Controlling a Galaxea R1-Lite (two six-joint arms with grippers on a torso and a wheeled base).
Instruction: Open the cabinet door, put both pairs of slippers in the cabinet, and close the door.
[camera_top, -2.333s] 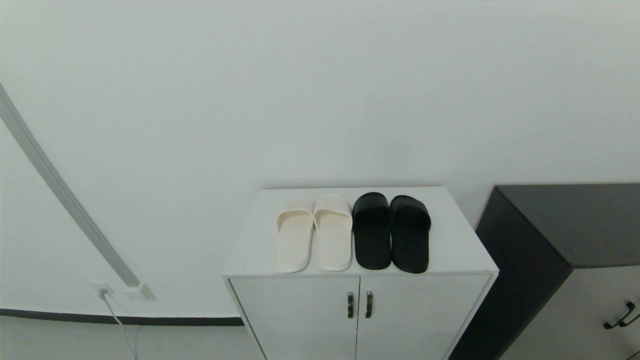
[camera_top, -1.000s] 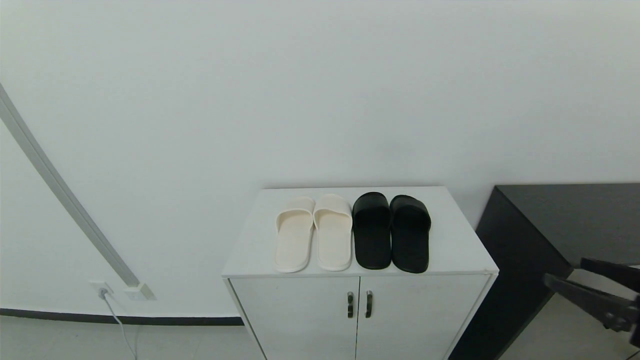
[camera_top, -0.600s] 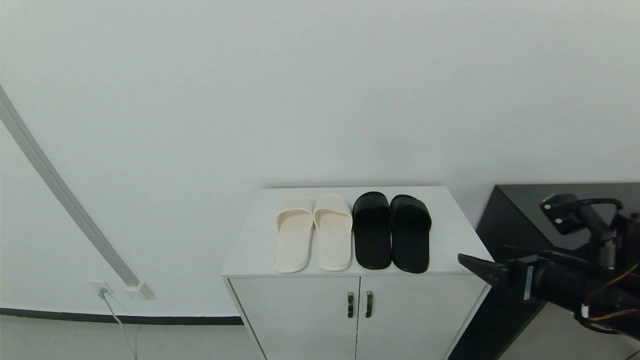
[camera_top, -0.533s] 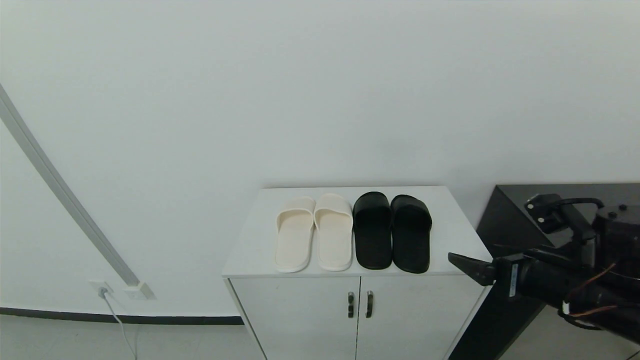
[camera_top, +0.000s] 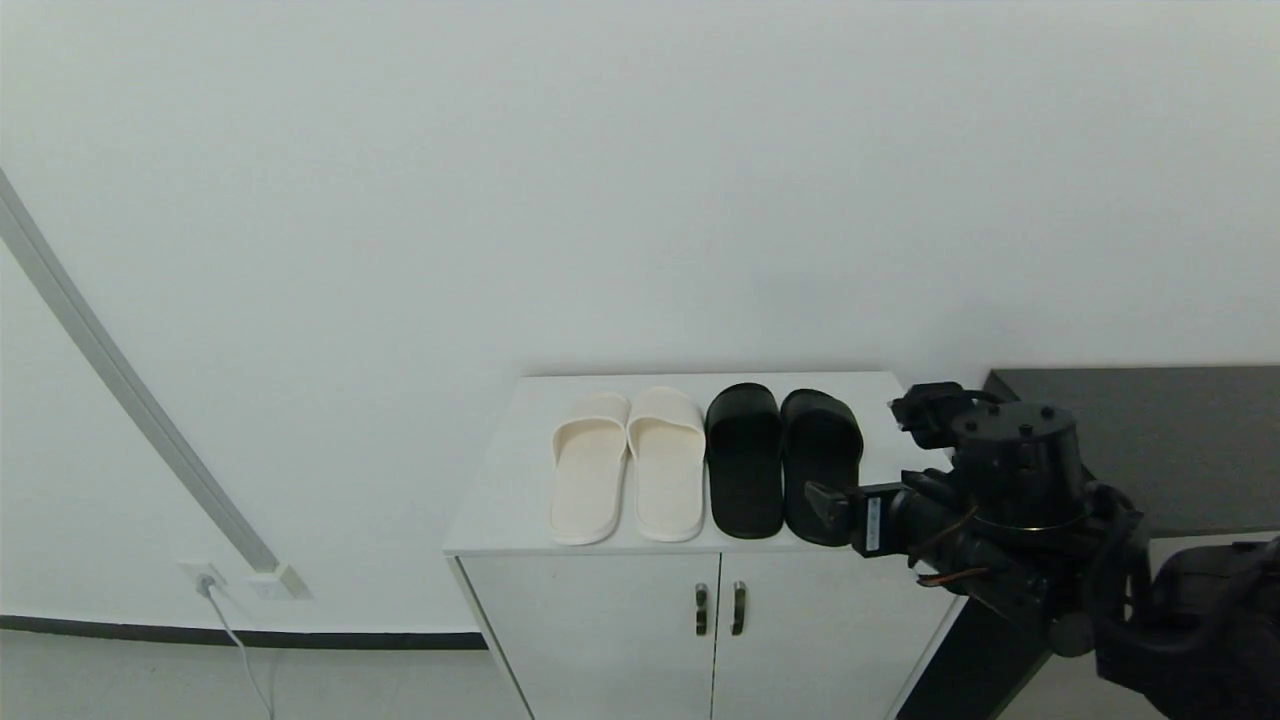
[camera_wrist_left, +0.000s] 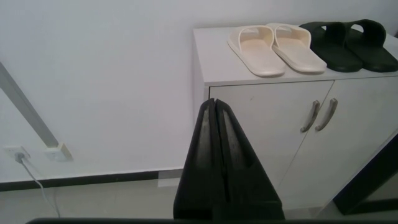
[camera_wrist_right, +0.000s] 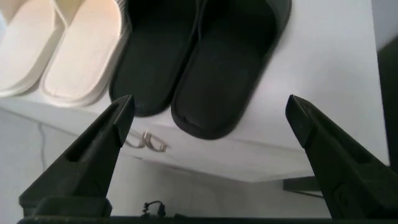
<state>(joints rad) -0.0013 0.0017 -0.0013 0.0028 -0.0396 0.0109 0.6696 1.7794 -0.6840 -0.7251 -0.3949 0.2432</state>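
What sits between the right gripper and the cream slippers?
The black slippers, on the cabinet top. The head view shows them filling the stretch from the cream slippers to the right gripper.

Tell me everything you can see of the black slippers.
The black slippers are a matte, rubbery-looking pair of slides, each with a wide band over the front. They lie flat and side by side, toes toward the wall, heels near the front edge of the cabinet top, close beside the white slippers on their left. The open right gripper hangs over the right slipper's heel; no contact shows.
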